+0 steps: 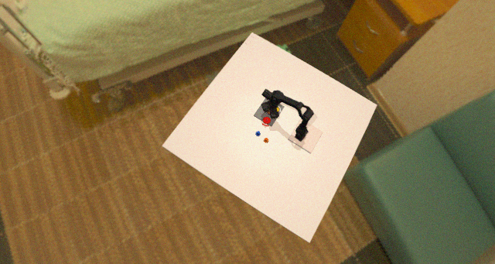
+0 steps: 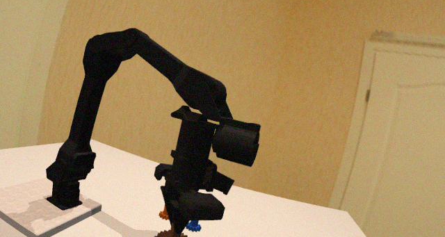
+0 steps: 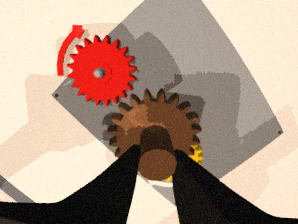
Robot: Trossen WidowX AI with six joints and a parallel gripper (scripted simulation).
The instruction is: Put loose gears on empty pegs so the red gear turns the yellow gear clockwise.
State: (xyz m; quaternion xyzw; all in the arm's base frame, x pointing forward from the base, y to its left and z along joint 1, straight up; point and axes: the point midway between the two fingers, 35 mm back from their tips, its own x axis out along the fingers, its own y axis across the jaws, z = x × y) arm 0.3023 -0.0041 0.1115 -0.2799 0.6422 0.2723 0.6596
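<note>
My gripper (image 3: 156, 153) (image 2: 178, 231) is shut on the stem of the brown gear (image 3: 175, 116) (image 2: 166, 234), over the grey board (image 3: 227, 65) (image 1: 260, 114). The brown gear lies between the red gear (image 3: 90, 82) (image 1: 264, 120) and the yellow gear (image 3: 198, 155) (image 1: 278, 109), which it mostly hides in the wrist view. I cannot tell whether it is on a peg or flat. A dark peg (image 3: 107, 120) shows at its left edge. The loose blue gear (image 1: 257, 133) (image 2: 194, 226) and orange gear (image 1: 266, 140) (image 2: 163, 215) stand on the table.
The red arrow (image 3: 64, 56) curves beside the red gear. Part of the white arrow (image 3: 161, 184) shows below the brown gear. The arm's base plate (image 1: 315, 138) (image 2: 21, 209) lies on the white table (image 1: 232, 156). Arm shadows fall across the board.
</note>
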